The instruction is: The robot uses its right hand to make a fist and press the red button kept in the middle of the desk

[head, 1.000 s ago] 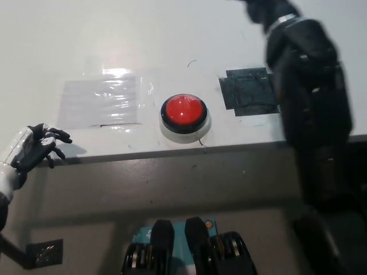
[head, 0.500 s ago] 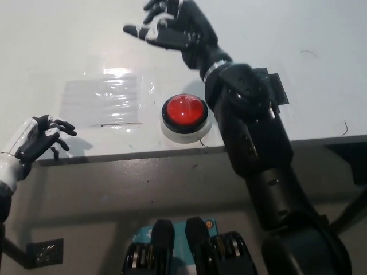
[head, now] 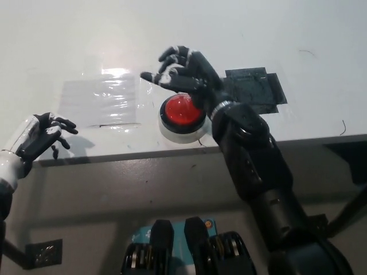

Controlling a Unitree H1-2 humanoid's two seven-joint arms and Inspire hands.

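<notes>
A round red button (head: 179,110) on a black and white base sits in the middle of the white desk (head: 69,40). My black right hand (head: 182,73) hovers just above and behind the button, fingers spread apart and holding nothing; its wrist covers the button's right edge. My white left hand (head: 35,137) rests at the desk's near left edge, fingers loosely curled and apart, holding nothing.
A clear taped sheet (head: 103,102) lies left of the button. A dark tape patch (head: 255,86) lies to its right, partly behind my forearm. The desk's front edge (head: 143,152) runs just below the button.
My right hand has come down and toward me, from the far side of the desk to just over the button, still spread. The left hand has stayed put.
</notes>
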